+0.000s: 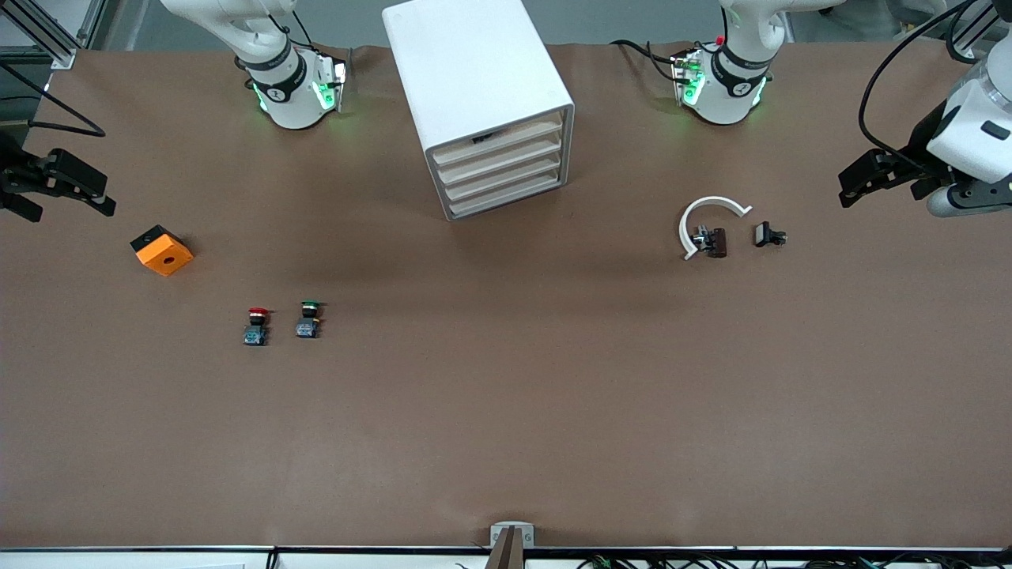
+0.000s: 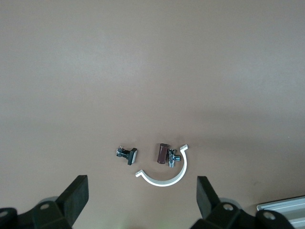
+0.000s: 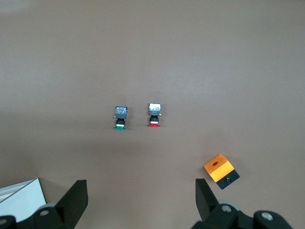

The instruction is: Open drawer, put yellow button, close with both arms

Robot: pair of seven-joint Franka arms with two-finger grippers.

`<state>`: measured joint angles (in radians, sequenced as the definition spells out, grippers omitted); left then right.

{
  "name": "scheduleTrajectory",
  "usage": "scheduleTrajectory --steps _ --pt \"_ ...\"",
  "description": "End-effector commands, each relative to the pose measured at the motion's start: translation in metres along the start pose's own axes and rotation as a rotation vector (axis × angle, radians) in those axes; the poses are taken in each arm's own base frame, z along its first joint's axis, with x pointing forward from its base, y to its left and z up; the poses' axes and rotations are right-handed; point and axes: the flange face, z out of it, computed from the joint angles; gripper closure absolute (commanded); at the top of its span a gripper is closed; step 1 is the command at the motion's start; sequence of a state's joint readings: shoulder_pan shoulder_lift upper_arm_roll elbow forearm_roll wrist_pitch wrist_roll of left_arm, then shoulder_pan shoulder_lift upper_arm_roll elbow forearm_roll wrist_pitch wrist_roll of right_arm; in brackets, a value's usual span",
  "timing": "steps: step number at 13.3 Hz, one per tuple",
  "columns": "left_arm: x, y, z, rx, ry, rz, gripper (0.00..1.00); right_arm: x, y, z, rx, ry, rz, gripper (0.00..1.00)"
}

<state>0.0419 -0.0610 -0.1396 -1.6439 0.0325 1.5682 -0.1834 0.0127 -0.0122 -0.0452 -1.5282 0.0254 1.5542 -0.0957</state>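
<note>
Both pincers stand released: the left pincer (image 1: 858, 183) hovers over the table (image 1: 506, 411) at the left arm's end, the right pincer (image 1: 75, 190) at the right arm's end. The yellow button lies on the table; the drawer (image 1: 496, 142) sits shut in the cabinet (image 1: 474, 71).

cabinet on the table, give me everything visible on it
The cabinet is a big white boxy unit, smooth like plastic, with rounded edges. It stands on the table between the two arm bases, turned slightly so its front faces the front camera at an angle. Four shallow drawers with beige front strips are stacked in it. All look pushed in, including the highest drawer, which has a small dark mark above its strip. Nothing touches it; both grippers are well away.
</note>
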Motion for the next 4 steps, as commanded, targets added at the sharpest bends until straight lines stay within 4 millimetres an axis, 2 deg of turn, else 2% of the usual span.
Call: scheduleTrajectory --steps 1,4 --pt "0.0003 -0.0025 -0.0059 -0.016 -0.004 0.007 0.0 0.0004 0.0006 -0.004 0.014 0.002 0.004 0.0" --pt "0.0006 -0.0066 -0.0048 -0.015 -0.008 0.007 0.0 0.0003 0.0007 -0.0032 0.014 0.0 0.003 0.0"
